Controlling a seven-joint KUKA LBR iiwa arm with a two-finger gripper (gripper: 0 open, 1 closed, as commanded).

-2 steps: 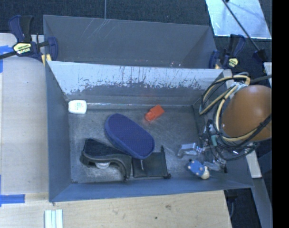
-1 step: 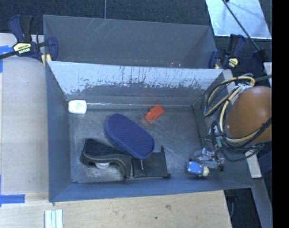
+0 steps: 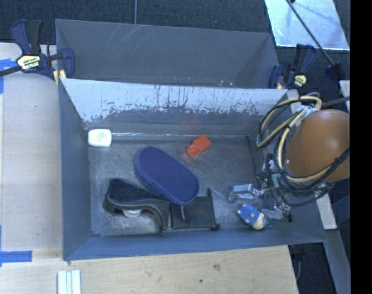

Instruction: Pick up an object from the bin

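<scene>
- Hovering low in the near right corner of the bin point(image 3: 74, 182), the gripper point(image 3: 258, 202) is over a small blue-and-yellow toy point(image 3: 250, 215).
- Jaw state: cannot be told.
- Judgement: nothing lifted yet; grasp and lift remain.
- Blue oval case point(image 3: 166, 175) lies well left, untouched.

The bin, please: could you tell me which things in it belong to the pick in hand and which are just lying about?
In the job: gripper; small blue thing right beside it.
Lying about: blue oval case; black shoe; black pad; orange piece; white block.
</scene>
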